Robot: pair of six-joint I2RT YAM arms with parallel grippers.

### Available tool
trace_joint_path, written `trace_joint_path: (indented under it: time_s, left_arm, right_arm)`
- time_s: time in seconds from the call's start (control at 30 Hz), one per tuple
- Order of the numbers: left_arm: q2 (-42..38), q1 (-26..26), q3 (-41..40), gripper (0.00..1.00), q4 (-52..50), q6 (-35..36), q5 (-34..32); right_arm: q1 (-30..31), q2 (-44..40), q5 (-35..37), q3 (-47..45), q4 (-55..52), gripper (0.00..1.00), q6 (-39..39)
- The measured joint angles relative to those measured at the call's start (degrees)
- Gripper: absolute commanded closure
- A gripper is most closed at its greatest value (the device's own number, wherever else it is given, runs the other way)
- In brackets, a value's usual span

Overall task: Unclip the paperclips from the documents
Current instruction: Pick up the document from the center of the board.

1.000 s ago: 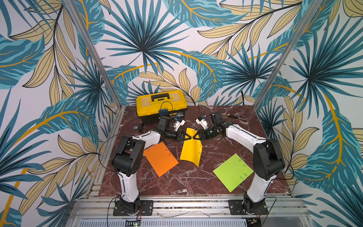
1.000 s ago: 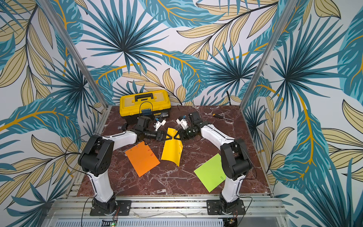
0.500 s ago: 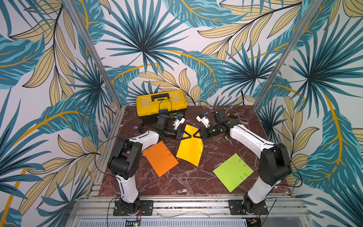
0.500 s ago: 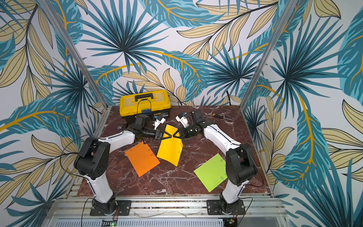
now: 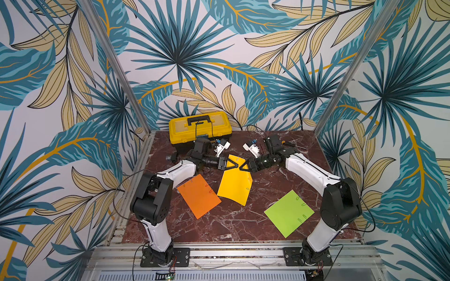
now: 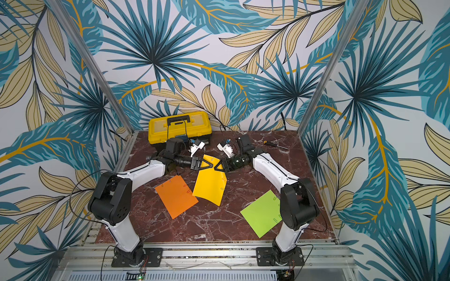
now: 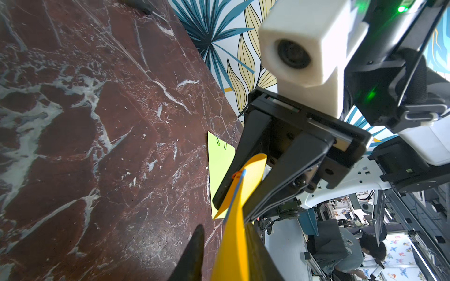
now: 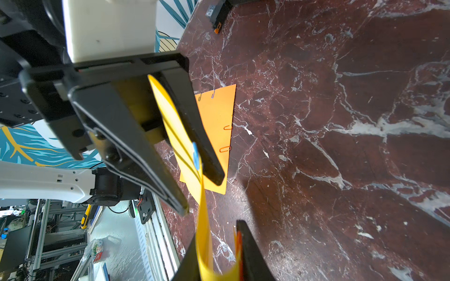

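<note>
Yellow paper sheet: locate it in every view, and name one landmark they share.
Top view: yellow paper sheet mid-table, between orange paper sheet and lime green paper sheet.
Top view: the sheet, same place.
Left wrist: edge-on, in front of the lime green sheet.
Right wrist: curling strip, in front of the orange sheet.
Shared landmark: red-brown marble tabletop.

Yellow-and-black toolbox (image 5: pixel 200 126) at far edge, left of centre, lid closed. Small screwdriver (image 6: pixel 271 144) far right on red-brown marble tabletop (image 5: pixel 231 226); handle looks yellowish, too small to confirm. Palm-leaf wallpaper (image 5: pixel 180 60) all round. Aluminium posts (image 5: pixel 115 64) at far corners.
</note>
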Motion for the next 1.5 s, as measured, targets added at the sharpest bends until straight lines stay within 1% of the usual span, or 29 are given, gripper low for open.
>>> trace_joint_path:
  time_s: [0.2, 0.27, 0.33, 0.53, 0.67, 0.73, 0.9, 1.03, 1.23, 1.37, 1.5]
  left_arm:
    - [0.00, 0.00, -0.02, 0.93, -0.04, -0.13, 0.42]
    - [0.00, 0.00, -0.02, 0.97, -0.04, -0.07, 0.39]
    - [-0.04, 0.00, -0.02, 1.00, -0.07, 0.02, 0.33]
    - [-1.33, 0.00, -0.17, 1.00, -0.04, 0.09, -0.04]
    - [-3.23, 0.00, -1.36, 1.00, 0.00, 0.11, -0.48]
    - [-4.22, 0.00, -2.58, 1.00, 0.07, 0.15, -0.76]
    - [-5.77, 0.00, -5.42, 1.00, -0.57, 1.29, -2.45]
    - [-6.47, -0.04, -4.44, 1.00, -7.37, 6.75, -4.83]
    - [-7.10, -0.76, 1.44, 1.00, -21.00, 16.87, -8.63]
    - [-9.97, -0.98, 2.86, 1.00, -25.11, 20.92, -9.40]
    - [-13.22, -1.09, 2.86, 1.00, -27.10, 24.35, -8.68]
  right_arm:
    - [0.00, 0.00, 0.00, 0.00, -0.15, 0.76, -0.17]
    - [0.00, 0.00, 0.02, 0.04, -0.31, 0.72, -0.17]
    - [0.00, 0.00, 0.02, 0.07, -0.57, 0.66, -0.31]
    - [-0.09, 0.00, 1.27, 0.17, -1.55, 0.41, -1.05]
    - [-1.11, -0.15, 3.67, -0.09, -1.75, 0.30, -0.94]
    - [-2.67, -1.11, 4.79, -1.38, -1.20, 0.26, -0.50]
    - [-6.78, -4.44, 6.51, -3.54, -1.03, 0.24, 0.04]
    - [-7.63, -6.60, 7.52, -3.54, -1.05, 0.24, -0.72]
    - [-7.61, -8.81, 8.22, -3.52, -1.05, 0.24, -2.93]
    - [-7.61, -9.53, 7.67, -2.38, -2.32, 0.26, -5.84]
    - [-7.56, -10.56, 5.44, -0.04, -4.28, 0.28, -9.68]
